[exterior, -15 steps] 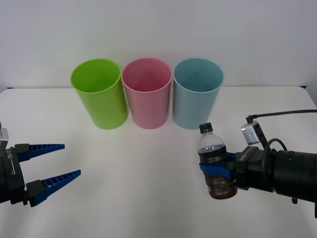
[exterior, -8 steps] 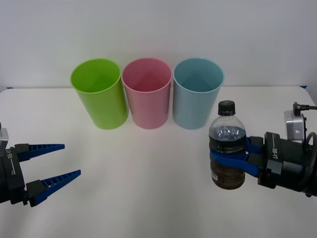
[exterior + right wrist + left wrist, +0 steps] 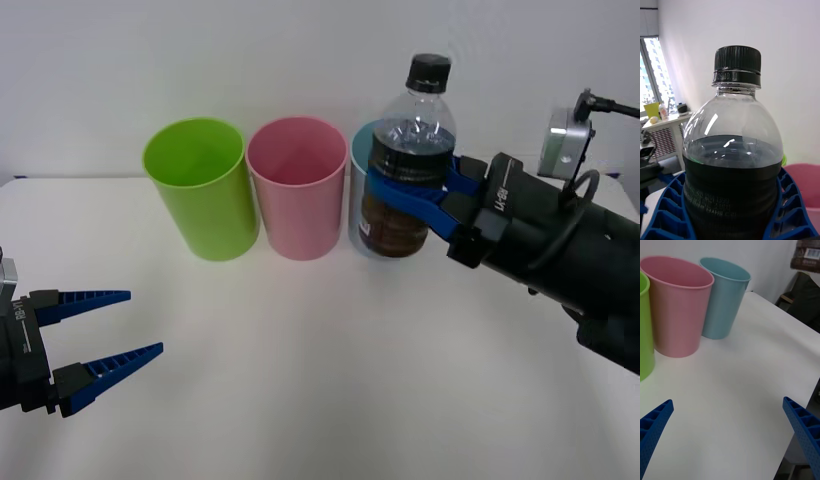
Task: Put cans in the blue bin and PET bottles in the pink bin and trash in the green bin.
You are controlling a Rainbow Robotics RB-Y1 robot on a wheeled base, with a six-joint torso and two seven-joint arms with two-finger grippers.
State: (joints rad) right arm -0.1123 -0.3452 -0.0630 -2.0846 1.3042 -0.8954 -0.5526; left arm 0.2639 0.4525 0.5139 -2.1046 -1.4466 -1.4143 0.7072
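White table [image 3: 300,380], plain white wall [image 3: 300,60] behind, daylight window [image 3: 655,75], small white side table [image 3: 666,122] beneath it

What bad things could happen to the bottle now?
The right gripper holds the PET bottle high, in front of the blue bin. Let go here, it might land in blue instead of the pink bin beside it. Lowered carelessly, it could also knock a rim and tip a bin.

White table [image 3: 330,380], white wall [image 3: 320,60]

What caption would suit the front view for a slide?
Right gripper holds the PET bottle upright in front of the blue bin; left gripper waits open.
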